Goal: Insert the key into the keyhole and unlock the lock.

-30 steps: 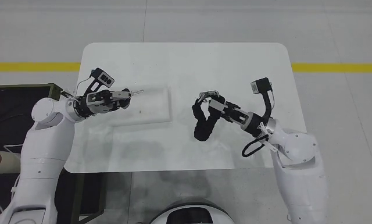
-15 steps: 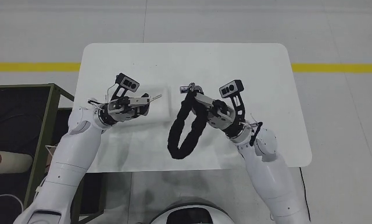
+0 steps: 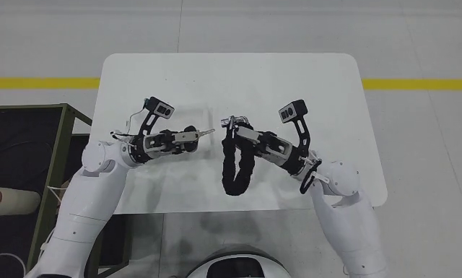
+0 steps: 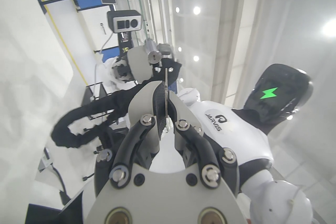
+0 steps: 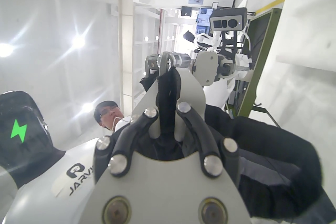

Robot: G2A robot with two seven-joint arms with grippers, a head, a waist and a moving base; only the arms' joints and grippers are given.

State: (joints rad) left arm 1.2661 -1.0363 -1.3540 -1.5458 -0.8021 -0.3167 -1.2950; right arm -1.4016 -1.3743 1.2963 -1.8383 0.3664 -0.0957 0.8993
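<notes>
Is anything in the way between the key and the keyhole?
Nothing visible is in the way. The key, pinched in the jaws of the left gripper, points at the keyhole of the cable lock held by the right gripper. Only open air lies between them.

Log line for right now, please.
left tool shut on key | right tool shut on lock | key short of keyhole, not inserted | both above table

I see my left gripper (image 3: 196, 136) pinching the key (image 3: 208, 132) over the middle of the table (image 3: 303, 76). My right gripper (image 3: 237, 128) holds the lock (image 3: 229, 122) just beside it, its black loop (image 3: 238, 171) toward the near edge.
</notes>
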